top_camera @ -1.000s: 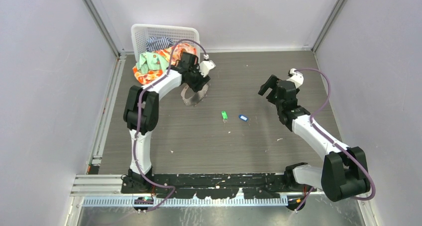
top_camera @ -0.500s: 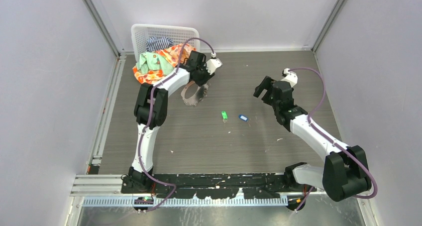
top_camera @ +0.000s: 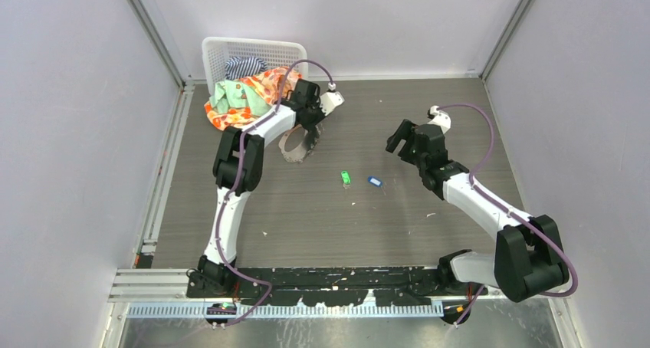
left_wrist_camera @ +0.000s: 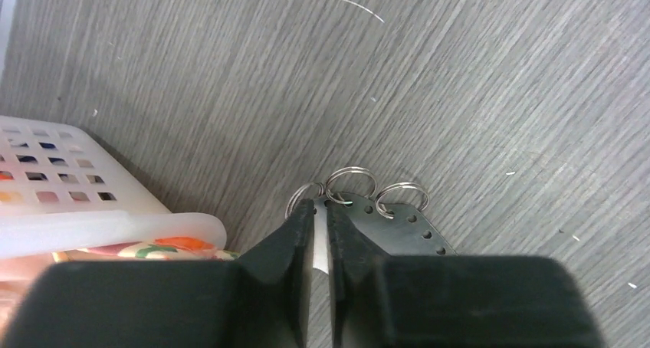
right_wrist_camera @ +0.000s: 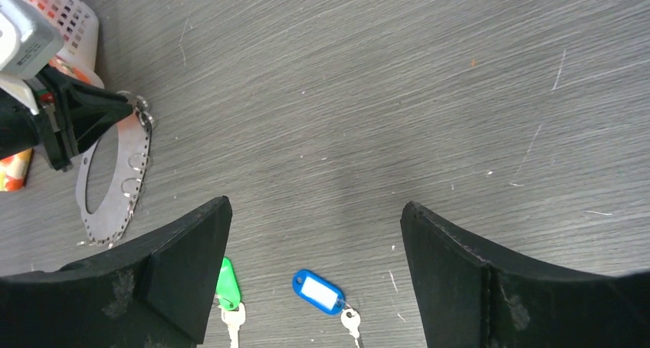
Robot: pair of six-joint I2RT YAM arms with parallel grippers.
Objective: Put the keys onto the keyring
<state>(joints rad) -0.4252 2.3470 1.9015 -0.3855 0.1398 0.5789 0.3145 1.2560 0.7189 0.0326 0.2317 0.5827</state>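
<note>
Two keys lie mid-table in the overhead view, the green key (top_camera: pixel 346 178) just left of the blue key (top_camera: pixel 374 182). Both are well apart from the keyring (top_camera: pixel 291 155), which sits at the tip of the left claw (top_camera: pixel 311 126) near the basket (top_camera: pixel 253 47). The right claw (top_camera: pixel 400 137) hovers to the keys' right.

From the left wrist, that claw's jaws are nearly together, pinching the keyring's rim beside its small split rings.

From the right wrist, the jaws are spread wide and empty, with both keys on the table between them.
</note>
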